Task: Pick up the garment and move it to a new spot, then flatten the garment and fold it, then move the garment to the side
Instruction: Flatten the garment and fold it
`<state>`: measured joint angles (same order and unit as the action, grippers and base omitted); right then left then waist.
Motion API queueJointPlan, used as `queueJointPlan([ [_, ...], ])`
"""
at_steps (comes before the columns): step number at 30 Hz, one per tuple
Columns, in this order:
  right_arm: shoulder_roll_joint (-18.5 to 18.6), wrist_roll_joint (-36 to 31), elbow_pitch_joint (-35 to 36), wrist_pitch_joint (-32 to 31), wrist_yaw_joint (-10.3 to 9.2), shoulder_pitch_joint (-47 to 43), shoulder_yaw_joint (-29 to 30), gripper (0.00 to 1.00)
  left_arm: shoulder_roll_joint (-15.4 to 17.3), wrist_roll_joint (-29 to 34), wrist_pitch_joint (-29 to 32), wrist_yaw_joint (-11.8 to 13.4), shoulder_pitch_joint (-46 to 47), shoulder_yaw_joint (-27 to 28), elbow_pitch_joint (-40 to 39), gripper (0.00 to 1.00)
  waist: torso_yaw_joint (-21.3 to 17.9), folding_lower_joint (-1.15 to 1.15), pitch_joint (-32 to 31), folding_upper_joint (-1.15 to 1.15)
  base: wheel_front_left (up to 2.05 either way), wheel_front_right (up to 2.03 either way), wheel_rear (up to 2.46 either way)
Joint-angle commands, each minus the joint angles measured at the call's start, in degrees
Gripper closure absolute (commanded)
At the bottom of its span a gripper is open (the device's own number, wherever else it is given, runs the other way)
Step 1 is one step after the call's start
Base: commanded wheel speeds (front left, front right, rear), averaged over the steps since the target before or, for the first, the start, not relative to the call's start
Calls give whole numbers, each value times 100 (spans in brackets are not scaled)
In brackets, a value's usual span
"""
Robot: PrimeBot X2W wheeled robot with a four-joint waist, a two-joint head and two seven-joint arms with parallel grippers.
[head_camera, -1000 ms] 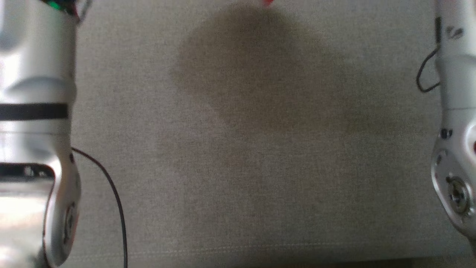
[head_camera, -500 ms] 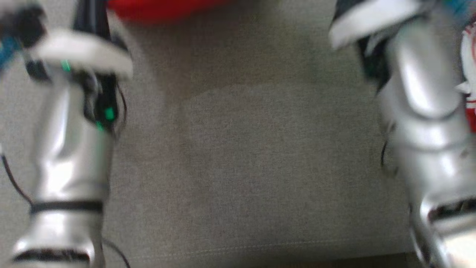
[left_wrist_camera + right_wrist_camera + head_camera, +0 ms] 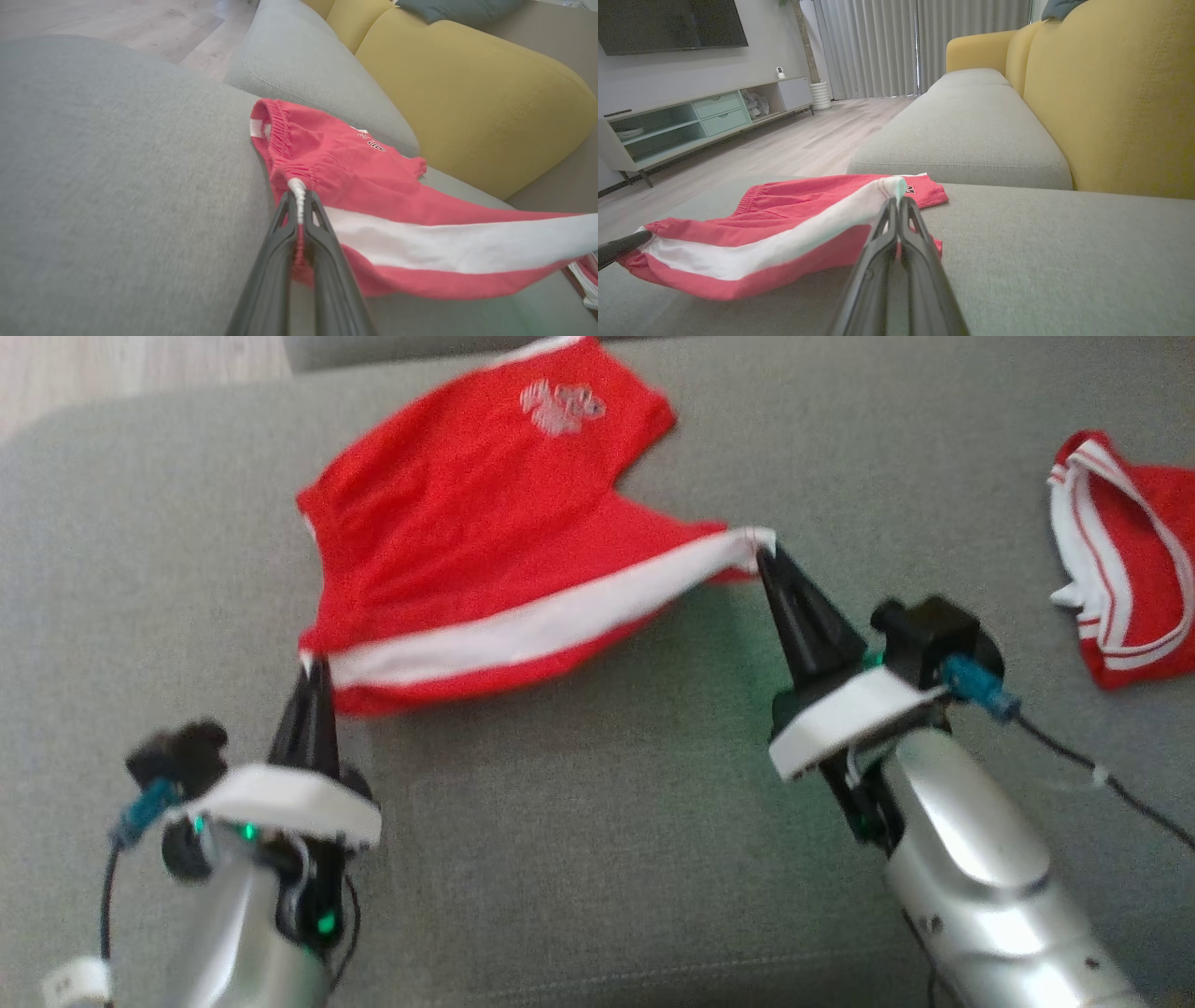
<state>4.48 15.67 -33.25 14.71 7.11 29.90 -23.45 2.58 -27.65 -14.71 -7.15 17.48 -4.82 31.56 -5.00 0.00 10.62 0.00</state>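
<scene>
Holding garment (image 3: 467, 523) taut, end effectors (image 3: 313, 667) (image 3: 764, 555) spread apart

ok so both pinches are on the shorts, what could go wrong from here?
1. The left end effector and right end effector pinch the shorts only at thin edges by the fingertips; the taut white stripe could slip out.
2. The far part lies on the sofa cushion and may drag or bunch during the move.
3. A second red garment lies to the right; placing there could overlap it.
</scene>
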Motion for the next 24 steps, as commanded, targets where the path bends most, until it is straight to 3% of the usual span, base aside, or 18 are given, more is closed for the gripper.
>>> queueJointPlan([
  [1,5,133,193,29,37,-100,-139,100,52,-22,-29,-34,-112,177,-158,100,-59,0,-325,0,0,0,0],
  [7,383,525,158,-141,37,-604,-504,100,33,-328,-29,-34,-804,69,-207,100,-111,0,-924,0,0,0,0],
  [12,729,933,539,-484,37,-999,-655,100,32,-405,-29,-34,-1279,-25,-319,100,-115,0,-1114,0,0,0,0],
  [18,1021,1056,983,-709,37,-1146,-576,100,31,-476,-29,-15,-1423,-63,-577,100,-35,0,-1054,0,0,0,0],
  [24,958,1017,1288,-889,37,-642,-417,100,31,-354,-29,-20,-923,-141,-1025,100,195,0,-530,0,0,0,0],
])
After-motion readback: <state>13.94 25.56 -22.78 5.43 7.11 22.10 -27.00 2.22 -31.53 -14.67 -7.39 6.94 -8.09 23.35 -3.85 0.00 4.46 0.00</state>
